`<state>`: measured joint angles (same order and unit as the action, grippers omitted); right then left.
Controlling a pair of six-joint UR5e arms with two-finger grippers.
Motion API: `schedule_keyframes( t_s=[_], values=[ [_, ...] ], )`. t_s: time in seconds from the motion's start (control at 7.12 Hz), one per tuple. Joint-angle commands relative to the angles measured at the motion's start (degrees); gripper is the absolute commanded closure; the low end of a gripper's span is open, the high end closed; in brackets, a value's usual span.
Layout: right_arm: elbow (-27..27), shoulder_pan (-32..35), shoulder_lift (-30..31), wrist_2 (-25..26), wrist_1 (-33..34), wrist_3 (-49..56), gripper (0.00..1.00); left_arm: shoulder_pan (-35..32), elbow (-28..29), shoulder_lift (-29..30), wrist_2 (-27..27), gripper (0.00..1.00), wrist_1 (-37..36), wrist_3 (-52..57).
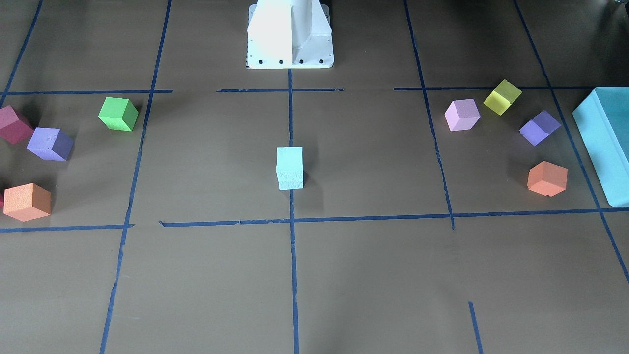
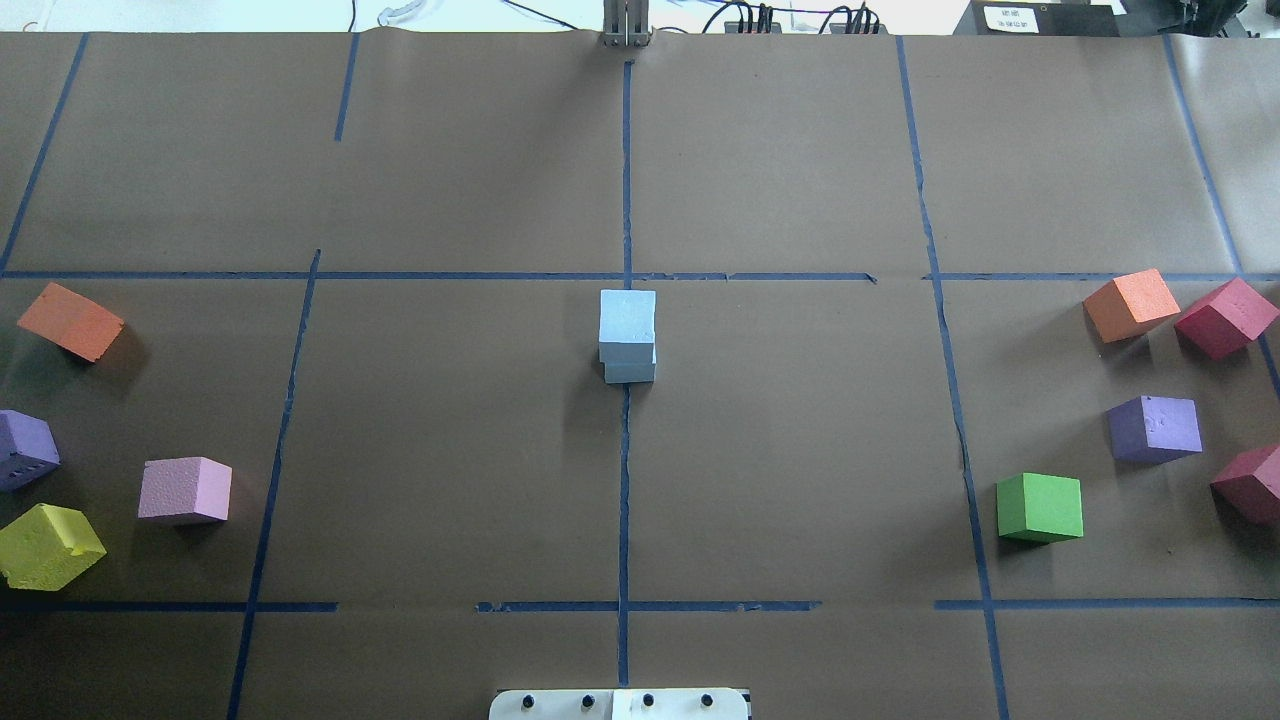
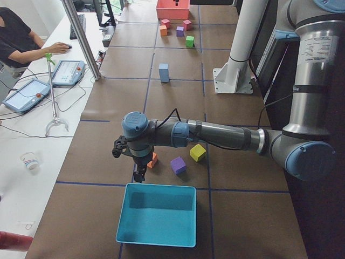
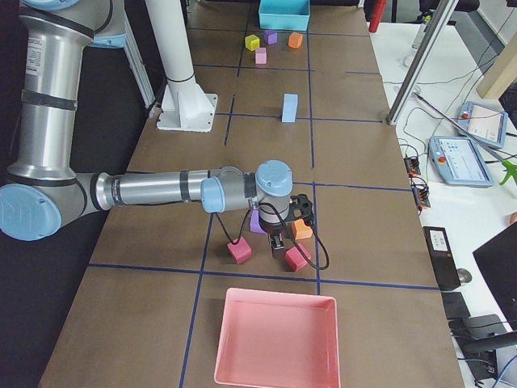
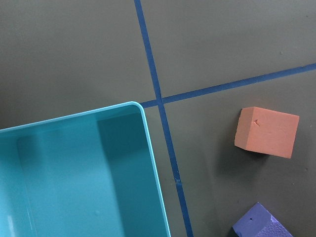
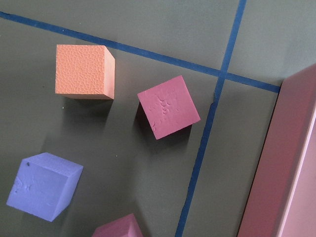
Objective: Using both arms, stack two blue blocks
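Note:
The two pale blue blocks stand stacked at the table's middle on the centre tape line: the upper block [image 1: 289,159] [image 2: 627,317] rests on the lower block [image 1: 290,180] [image 2: 630,372]. The stack also shows in the side views [image 3: 164,72] [image 4: 288,107]. Neither gripper is near it. My left gripper [image 3: 138,176] hangs by the far rim of the teal box [image 3: 156,216], next to an orange cube [image 5: 266,132]. My right gripper [image 4: 277,242] hangs over red and orange cubes. I cannot tell whether either gripper is open or shut.
The teal box [image 1: 607,142] [image 5: 74,173] sits at the left end, a pink tray [image 4: 275,339] [image 6: 291,163] at the right end. Several coloured cubes lie at both ends, among them green [image 2: 1040,507], yellow [image 2: 45,545] and purple [image 2: 1155,428]. The white robot base [image 1: 290,34] stands mid-table.

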<state>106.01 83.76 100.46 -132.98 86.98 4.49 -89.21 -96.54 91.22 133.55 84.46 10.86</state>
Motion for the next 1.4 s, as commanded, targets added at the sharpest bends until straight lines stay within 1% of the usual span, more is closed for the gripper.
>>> schedule_keyframes(
  t_s=[0.0,0.14,1.26],
  values=[
    [-0.2,0.0,-0.1,-0.3,0.1,-0.2,0.0,0.0,-0.1,0.1,-0.1,0.0,0.0,0.0],
    [-0.3,0.0,-0.1,-1.6,0.1,-0.2,0.0,0.0,-0.2,0.0,-0.1,0.0,-0.1,0.1],
    [-0.4,0.0,-0.4,-1.5,-0.1,0.3,0.0,0.0,-0.1,-0.1,-0.2,0.0,-0.1,0.0]
  ],
)
